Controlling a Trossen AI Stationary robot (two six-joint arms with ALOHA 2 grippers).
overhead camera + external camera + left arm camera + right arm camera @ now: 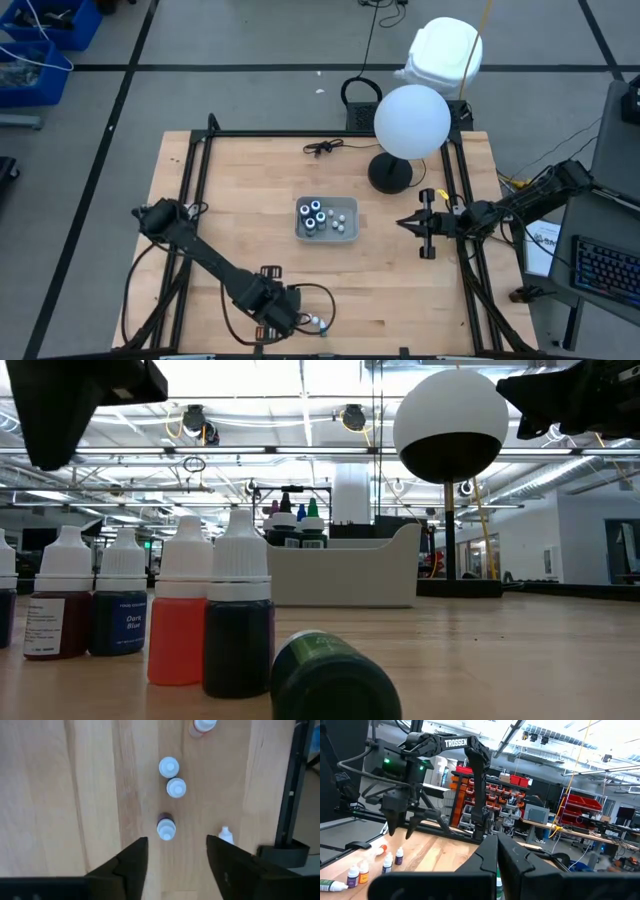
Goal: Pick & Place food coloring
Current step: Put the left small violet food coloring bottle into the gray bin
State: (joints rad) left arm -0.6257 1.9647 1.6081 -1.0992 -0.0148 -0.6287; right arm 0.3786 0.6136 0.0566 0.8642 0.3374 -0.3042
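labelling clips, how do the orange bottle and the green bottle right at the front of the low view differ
The orange bottle stands upright; the green bottle lies on its side. The orange bottle shows a white dropper cap and see-through orange liquid; the green bottle's cap is hidden, and its body looks dark and opaque. The green bottle sits nearer the low camera, so it looks bigger. Both rest on the wooden table.

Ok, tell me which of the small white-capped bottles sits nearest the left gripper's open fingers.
The dark-bodied bottle, standing just ahead of the gap in the left gripper. The two white-capped bottles stand farther out, and a fourth sits off beside one finger.
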